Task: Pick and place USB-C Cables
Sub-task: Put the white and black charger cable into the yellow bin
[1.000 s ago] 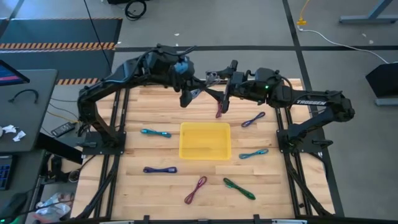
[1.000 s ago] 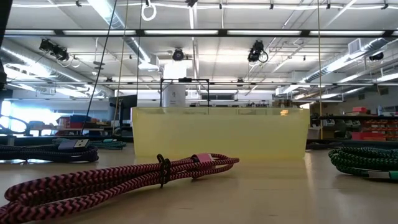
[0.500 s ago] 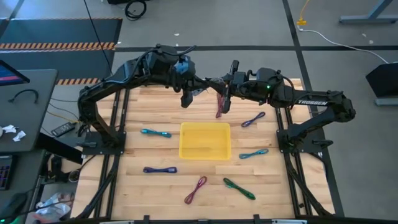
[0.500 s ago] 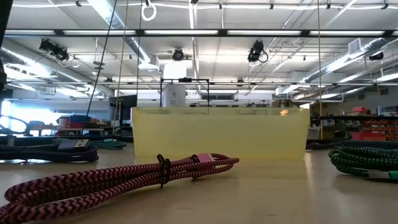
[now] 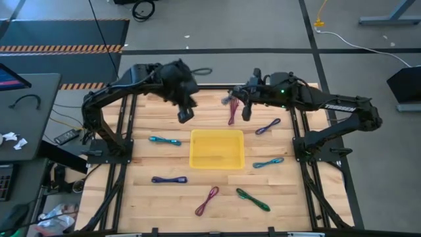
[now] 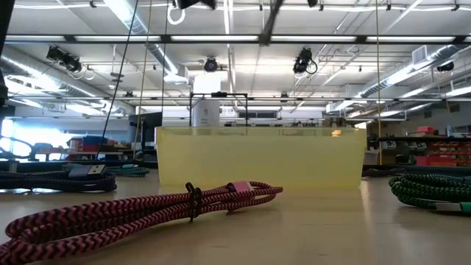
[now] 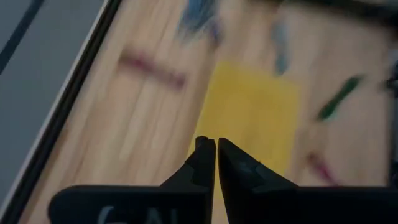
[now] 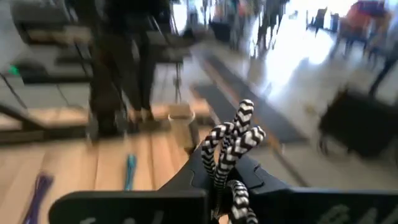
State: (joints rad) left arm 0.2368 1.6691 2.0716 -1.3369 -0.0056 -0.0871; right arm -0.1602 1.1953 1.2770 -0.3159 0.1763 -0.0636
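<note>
My right gripper (image 5: 229, 101) is high over the table's far edge, shut on a grey, black-and-white braided USB-C cable (image 8: 234, 138). My left gripper (image 5: 184, 116) is shut and empty above the wood just beyond the yellow tray's (image 5: 197, 162) far left corner; its shut fingers show in the left wrist view (image 7: 209, 145). A maroon cable (image 5: 231, 116) lies flat on the table under my right gripper. Other cables lie flat around the tray: teal (image 5: 164, 140), purple (image 5: 169, 179), maroon (image 5: 206, 201), green (image 5: 253, 199), teal (image 5: 268, 162), purple (image 5: 268, 126). My right gripper pinches the braided cable bundle between its two fingers, with the bundle lying along them. The bundle's looped end (image 8: 244, 116) sticks out past the fingertips. The fingers are about level, pointing toward the table's left. The cable is lifted clear of the table.
The tray sits in the middle of the wooden table. In the low view the maroon cable (image 6: 147, 210) lies in front of the tray's near wall (image 6: 257, 158), with the green cable (image 6: 434, 191) at the right. Black frame rails run along the table's left and right sides.
My left gripper has drawn away from my right gripper, toward the table's left and near edges, and now hangs beyond the tray's far left corner. My right gripper has turned over the far edge. The cables on the table have kept still.
</note>
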